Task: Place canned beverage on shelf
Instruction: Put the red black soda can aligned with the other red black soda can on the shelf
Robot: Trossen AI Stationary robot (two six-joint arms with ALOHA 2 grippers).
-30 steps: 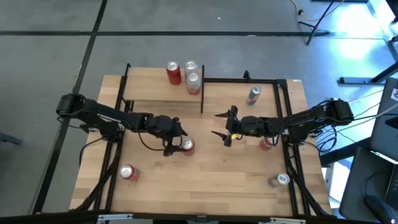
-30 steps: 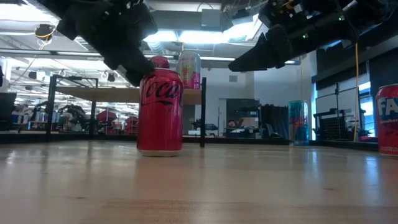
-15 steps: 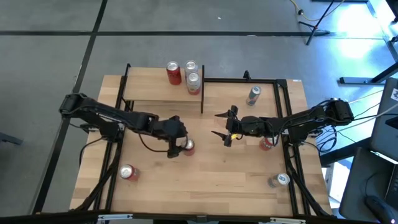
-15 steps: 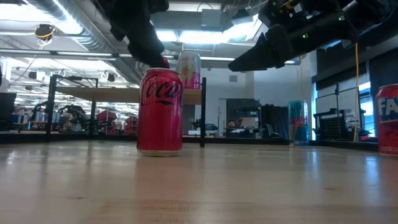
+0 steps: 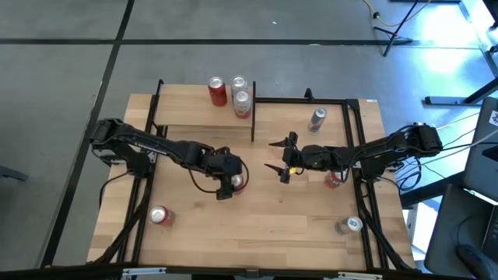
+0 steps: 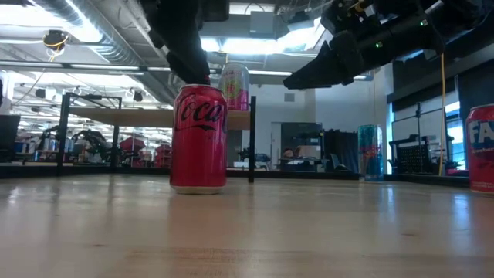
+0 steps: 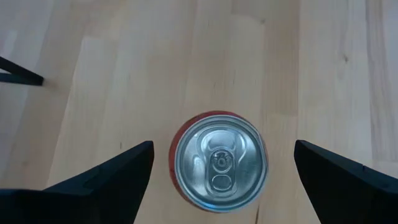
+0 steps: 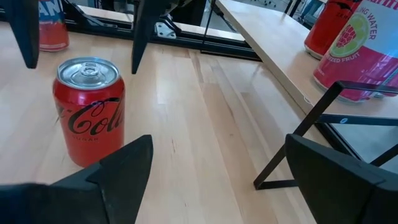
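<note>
A red Coca-Cola can [image 5: 236, 183] stands upright on the tabletop, seen also in the low view [image 6: 199, 139] and the right wrist view [image 8: 90, 112]. My left gripper [image 5: 226, 180] hangs right above it, pointing down and open. Its fingers stand either side of the can's top [image 7: 219, 163] without touching. My right gripper [image 5: 275, 156] is open and empty, hovering to the can's right, fingers toward it [image 8: 219, 149]. The shelf [image 5: 187, 109] stands at the far left and bears three upright cans [image 5: 217, 91].
Other cans stand on the table: a red one near left [image 5: 159, 215], a grey-blue one far right [image 5: 317, 118], a red one under my right arm [image 5: 334, 180], a silver-topped one near right [image 5: 349, 225]. A black post rises at the shelf's right end.
My left gripper has moved toward the table's right edge, from beside the Coca-Cola can on its left to right above it, staying open. The can has stayed in place.
</note>
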